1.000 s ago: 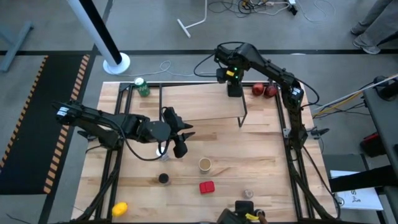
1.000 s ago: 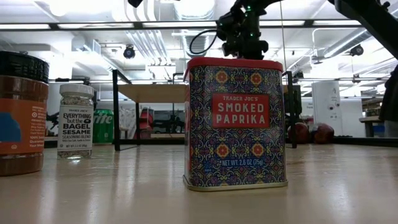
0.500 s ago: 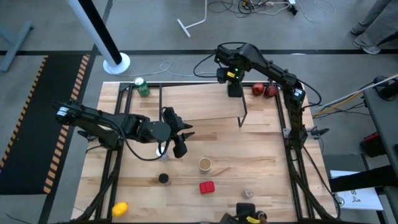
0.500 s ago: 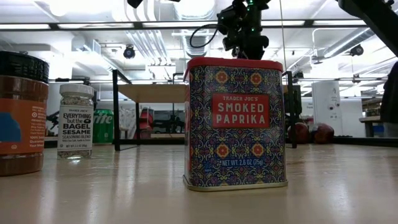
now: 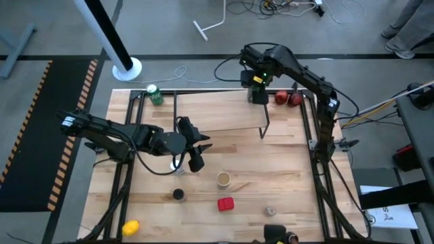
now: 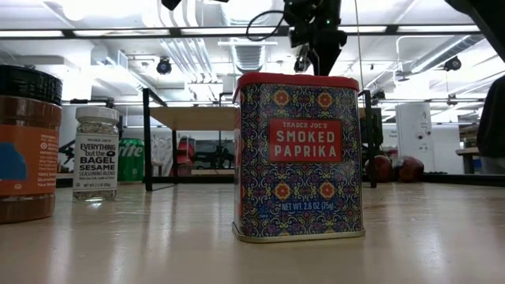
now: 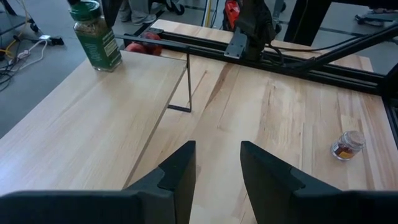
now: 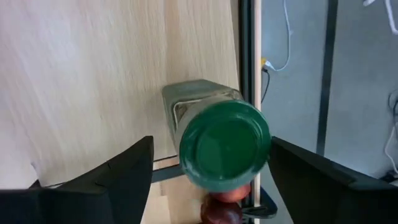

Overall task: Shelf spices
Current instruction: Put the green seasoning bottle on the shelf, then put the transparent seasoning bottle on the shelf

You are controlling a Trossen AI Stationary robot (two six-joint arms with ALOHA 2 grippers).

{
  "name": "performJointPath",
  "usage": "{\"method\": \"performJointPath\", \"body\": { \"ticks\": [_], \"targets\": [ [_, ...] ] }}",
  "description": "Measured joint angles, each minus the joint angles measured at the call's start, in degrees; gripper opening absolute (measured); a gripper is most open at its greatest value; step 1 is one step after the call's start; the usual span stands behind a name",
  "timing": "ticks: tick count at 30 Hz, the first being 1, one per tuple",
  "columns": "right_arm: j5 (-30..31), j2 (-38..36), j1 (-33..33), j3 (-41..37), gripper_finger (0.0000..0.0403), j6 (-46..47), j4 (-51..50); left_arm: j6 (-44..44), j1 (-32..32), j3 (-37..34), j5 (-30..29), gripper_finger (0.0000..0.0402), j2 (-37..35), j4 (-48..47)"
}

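On pale shelf (image 8: 81,68), green-capped jar (image 8: 224,142) stands upright, green label on its side.

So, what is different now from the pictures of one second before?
The right gripper, open above the green-capped jar on the shelf, shifted slightly toward the table's right side; in the low view it rose. The jar stands free between its fingers. The left gripper, the red tin and the other jars stayed as they were.
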Motion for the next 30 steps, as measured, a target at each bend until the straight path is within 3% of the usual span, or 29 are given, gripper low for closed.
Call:
{"method": "performJointPath", "body": {
  "ticks": [20,30],
  "targets": [
    [0.0,-13.3,4.9,-0.2,0.0283,9.6,0.1,1.5,0.1,0.0,-0.1,0.0113,0.4,3.9],
    [-0.6,-21.7,14.6,-8.9,0.0270,22.9,0.0,3.3,0.1,0.0,0.0,0.0113,0.7,6.8]
  ]
}}
